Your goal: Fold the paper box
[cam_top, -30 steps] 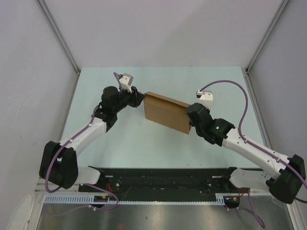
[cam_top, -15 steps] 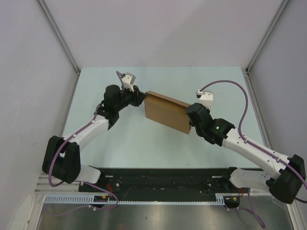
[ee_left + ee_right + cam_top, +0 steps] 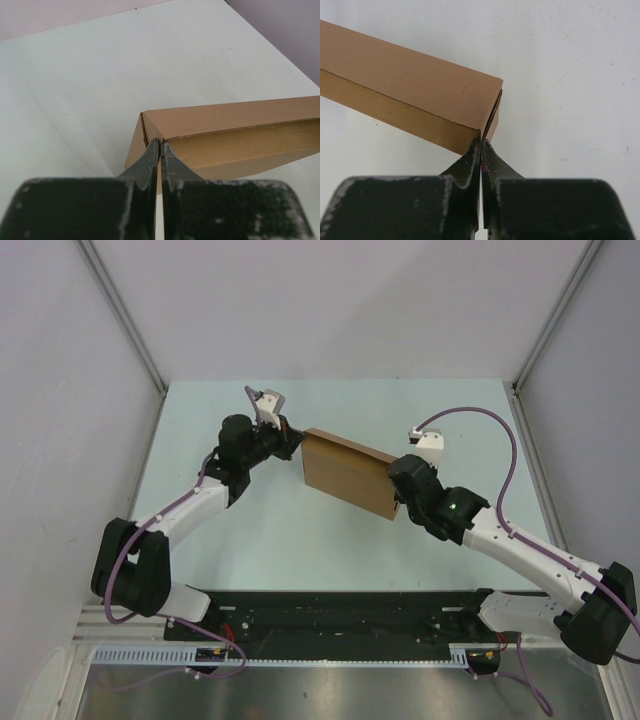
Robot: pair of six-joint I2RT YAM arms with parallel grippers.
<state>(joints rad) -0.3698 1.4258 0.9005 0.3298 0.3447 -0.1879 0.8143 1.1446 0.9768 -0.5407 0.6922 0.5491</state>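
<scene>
We see a pale green worktop (image 3: 300,540) with grey walls around it. The two arms reach over it from the near edge, the left arm (image 3: 190,508) from the left side and the right arm (image 3: 510,540) from the right side. Between them, near the middle of the worktop, lies the paper box (image 3: 348,476). It is plain brown, partly open and shallow, and it is turned at an angle, with its left end farther from the arm bases than its right end.

The left gripper (image 3: 160,145) has its two fingers pressed together, with only a thin slit between them. Its tips touch the left end corner of the box, at the seam under the lid. The right gripper (image 3: 480,142) is closed in the same way, and its tips touch the right end corner. We cannot tell if any thin cardboard edge is caught between the fingers.
</scene>
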